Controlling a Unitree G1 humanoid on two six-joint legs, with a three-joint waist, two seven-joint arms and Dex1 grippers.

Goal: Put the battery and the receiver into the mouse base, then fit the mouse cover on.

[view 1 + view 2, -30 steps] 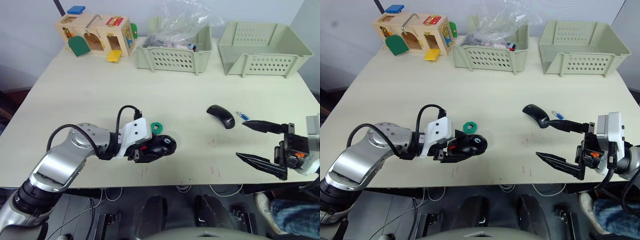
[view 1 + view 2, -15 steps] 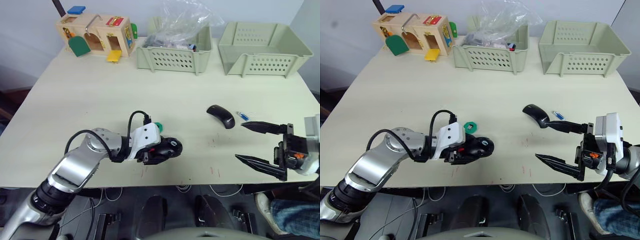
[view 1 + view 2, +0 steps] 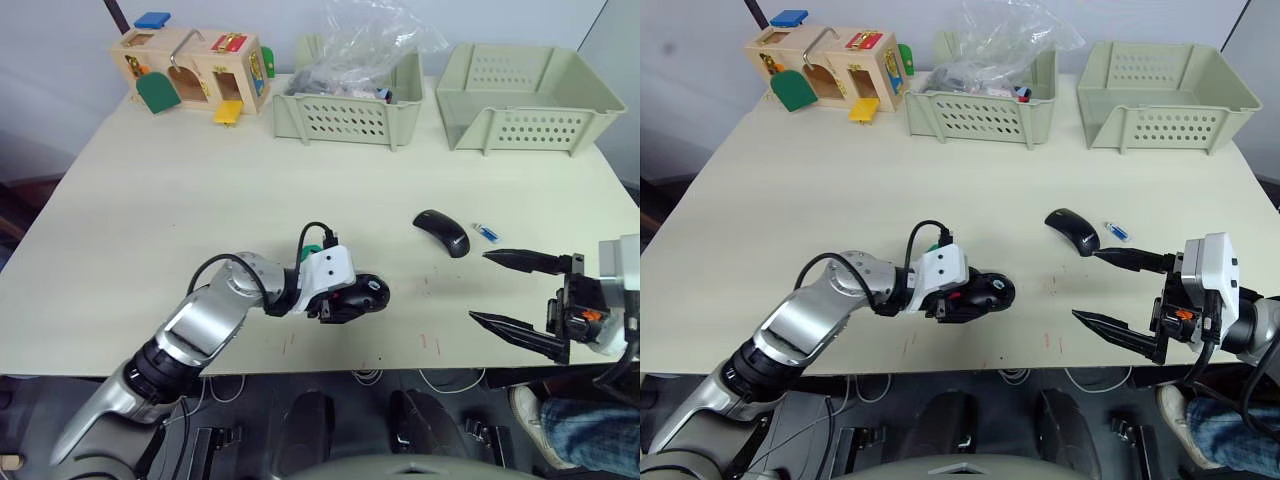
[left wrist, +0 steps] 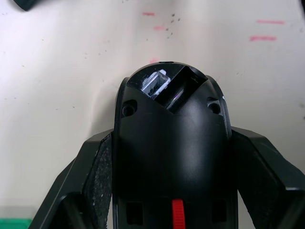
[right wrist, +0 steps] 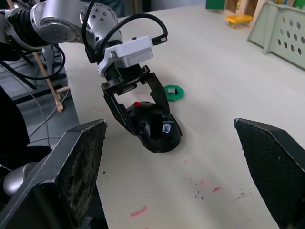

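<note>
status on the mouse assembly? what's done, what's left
Done: nothing seated yet. In hand: left gripper clamps the mouse base, compartment open. Right gripper hangs open. Left: the battery and mouse cover lie loose on the table; what may be the receiver sits on the green disc.

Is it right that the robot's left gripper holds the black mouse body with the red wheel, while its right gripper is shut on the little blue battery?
Not quite. The left gripper does hold the mouse base, but in the left eye view the right gripper is open and holds nothing; the battery lies on the table beside the mouse cover.
</note>
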